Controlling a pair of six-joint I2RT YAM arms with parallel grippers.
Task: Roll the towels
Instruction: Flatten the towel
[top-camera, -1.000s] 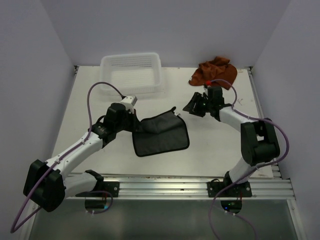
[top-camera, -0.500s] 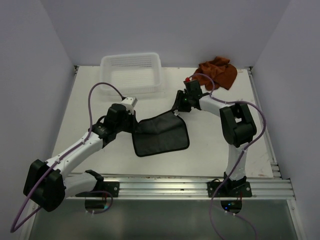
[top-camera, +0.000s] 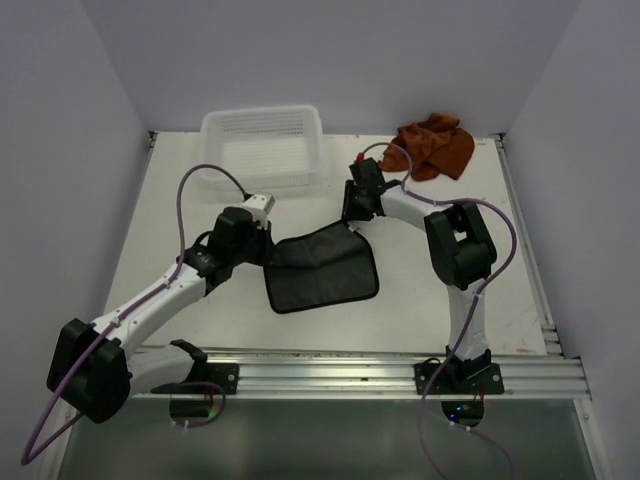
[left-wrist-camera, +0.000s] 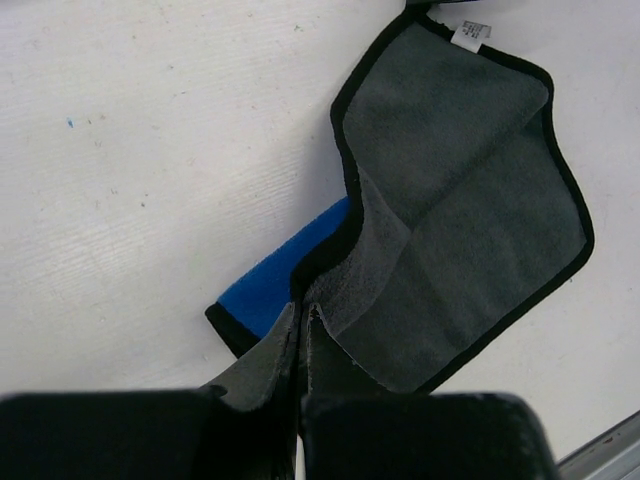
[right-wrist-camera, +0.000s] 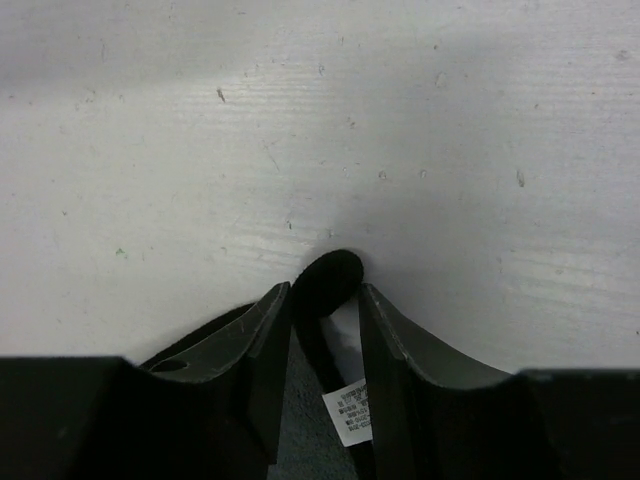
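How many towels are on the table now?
2. The blue towel, grey side up, lies spread in the middle; the rust-brown towel sits crumpled at the far right corner. None looks hidden.

The flat towel lies mid-table. The basket sits at its 11 o'clock and the bunched towel at its 1 o'clock, both well apart from it. The left gripper is on its 9 o'clock edge. The right gripper straddles its 1 o'clock corner.

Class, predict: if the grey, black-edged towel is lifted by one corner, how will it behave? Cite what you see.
The grey, black-edged cloth towel likely droops limply: it folds over, showing its blue underside. Probably grippy, given its fuzzy nap.
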